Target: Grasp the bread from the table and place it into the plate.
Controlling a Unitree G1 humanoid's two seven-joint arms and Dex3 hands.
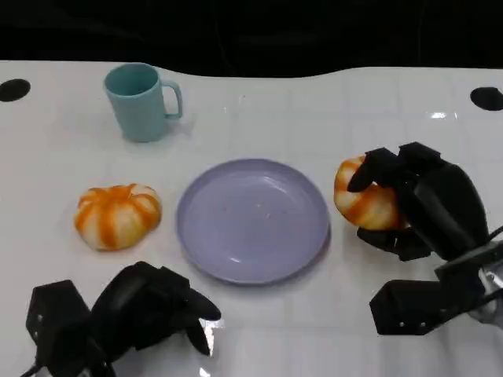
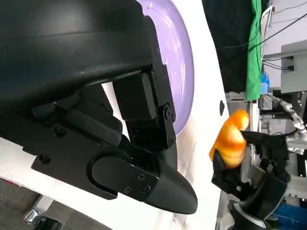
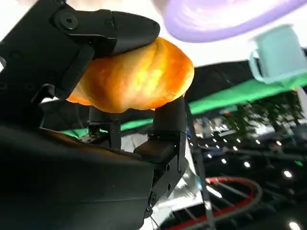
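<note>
Head view: right hand (image 1: pixel 409 200) grips the bread (image 1: pixel 363 195), fingers wrapped over and under it, just right of the purple plate (image 1: pixel 251 220). Left hand (image 1: pixel 149 306) rests curled, holding nothing, near the table's front edge.

Bright light from above makes the white counter (image 1: pixel 330 118) shine, with small glare spots near its far right edge. Shadows are soft and short. Both wrist views are fairly sharp close up, their backgrounds still recognisable.

Bare table (image 1: pixel 338 133) lies between the held bread (image 1: pixel 363 196) and plate (image 1: pixel 251 220); the mug (image 1: pixel 140 102) stands well apart.
</note>
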